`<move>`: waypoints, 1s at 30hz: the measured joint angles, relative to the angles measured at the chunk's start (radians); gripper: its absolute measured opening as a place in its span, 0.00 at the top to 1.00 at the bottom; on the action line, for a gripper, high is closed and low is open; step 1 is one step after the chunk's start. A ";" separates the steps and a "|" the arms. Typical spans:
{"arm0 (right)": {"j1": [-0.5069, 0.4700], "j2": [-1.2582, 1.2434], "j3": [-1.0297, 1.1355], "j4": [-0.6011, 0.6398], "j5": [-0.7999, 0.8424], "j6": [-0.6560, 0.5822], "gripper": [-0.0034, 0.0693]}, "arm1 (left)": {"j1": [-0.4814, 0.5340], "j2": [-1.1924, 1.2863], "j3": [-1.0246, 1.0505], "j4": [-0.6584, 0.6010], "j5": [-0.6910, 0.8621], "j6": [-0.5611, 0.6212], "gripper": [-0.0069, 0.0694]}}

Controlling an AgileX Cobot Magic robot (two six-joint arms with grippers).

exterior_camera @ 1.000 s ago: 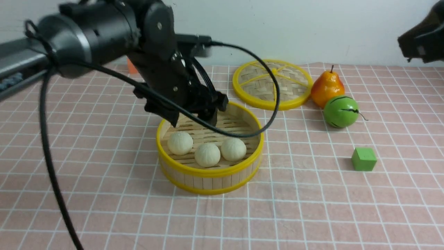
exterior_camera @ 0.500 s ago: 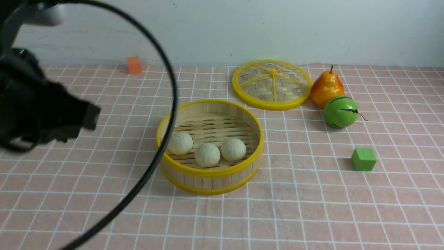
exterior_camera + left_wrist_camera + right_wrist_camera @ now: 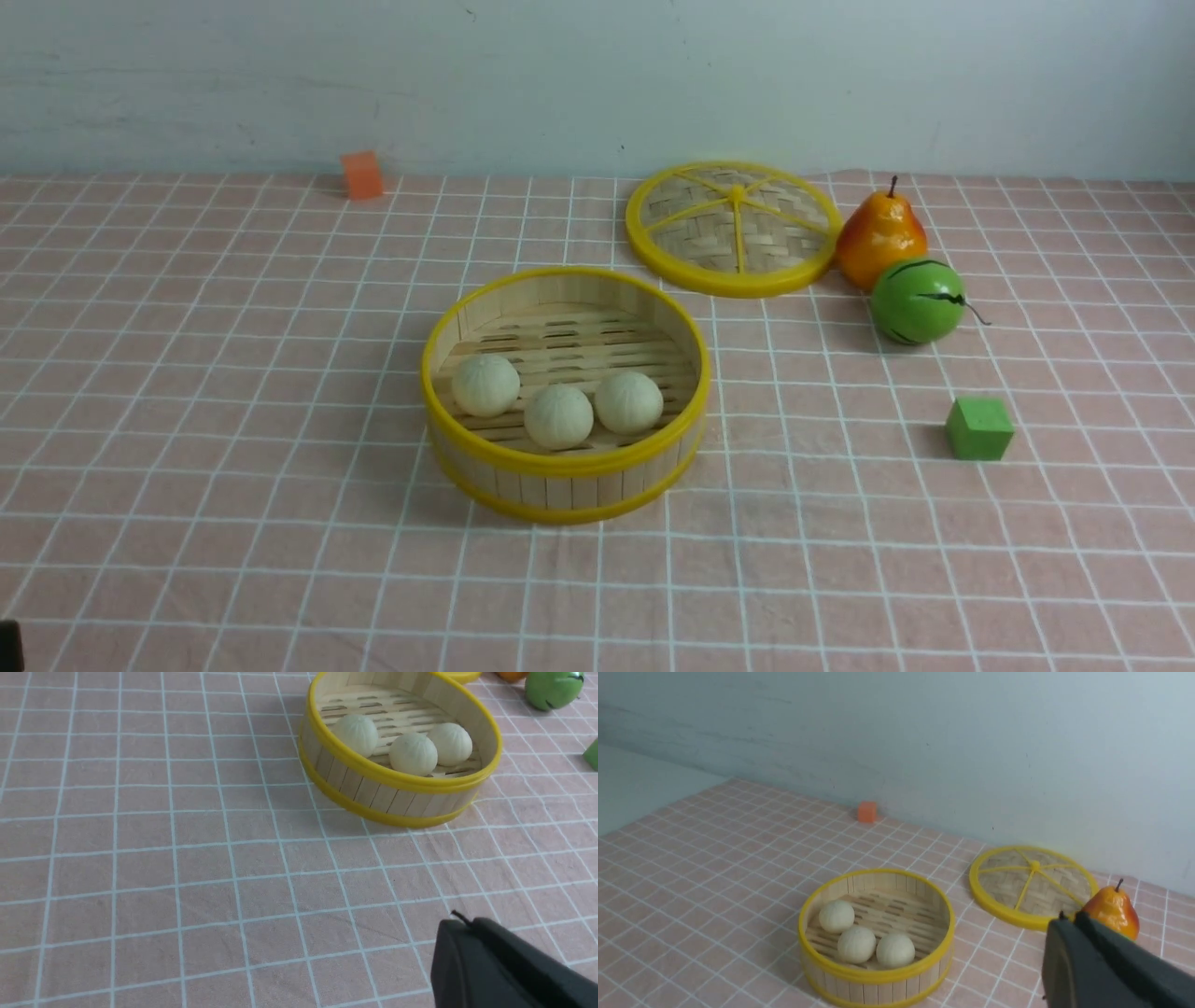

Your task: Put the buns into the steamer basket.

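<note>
Landmark: the basket, upright on the counter, open side up.

Buns: all three inside it, resting on the slatted floor, gathered toward its near side. Left bun close to the wall; middle bun nearest the robot; right bun just beside the middle one. The far part of the slats is bare. Judged: the cluster comes of setting down from the near side; the rim should keep the buns from rolling out.

Lid: flat on the counter, beyond the basket and to its right, apart from it. Probably laid aside so the basket stays open for loading; the task does not ask for it to go on.

Other items, all apart from the basket: pear to its right, farther back, against the lid; green ball to its right, by the pear; green block well to its right; orange block beyond it, to the left.

Left pincer: clenched, nothing in it, drawn well clear on the near side of the basket. Right pincer: clenched, likewise without a load, clear of the basket. Both presumably parked, as no bun needs carrying.

Status, judged: task complete; no further move called for.
</note>
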State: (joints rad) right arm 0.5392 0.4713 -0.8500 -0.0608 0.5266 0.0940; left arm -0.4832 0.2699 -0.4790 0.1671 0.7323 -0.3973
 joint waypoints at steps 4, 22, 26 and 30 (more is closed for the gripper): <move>0.000 0.000 0.000 0.000 -0.043 -0.005 0.98 | 0.000 -0.044 0.041 0.028 -0.006 -0.012 0.93; 0.000 0.000 0.000 0.000 -0.042 -0.007 0.97 | 0.000 -0.049 0.042 0.029 -0.012 -0.013 0.93; 0.000 0.000 0.009 0.000 -0.043 -0.007 0.97 | 0.000 -0.049 0.042 0.029 -0.012 -0.013 0.93; -0.001 -0.024 0.069 0.022 -0.044 -0.007 0.97 | 0.000 -0.049 0.042 0.029 -0.012 -0.013 0.93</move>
State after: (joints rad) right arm 0.5380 0.4469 -0.7807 -0.0389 0.4826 0.0867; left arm -0.4832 0.2212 -0.4370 0.1962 0.7208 -0.4106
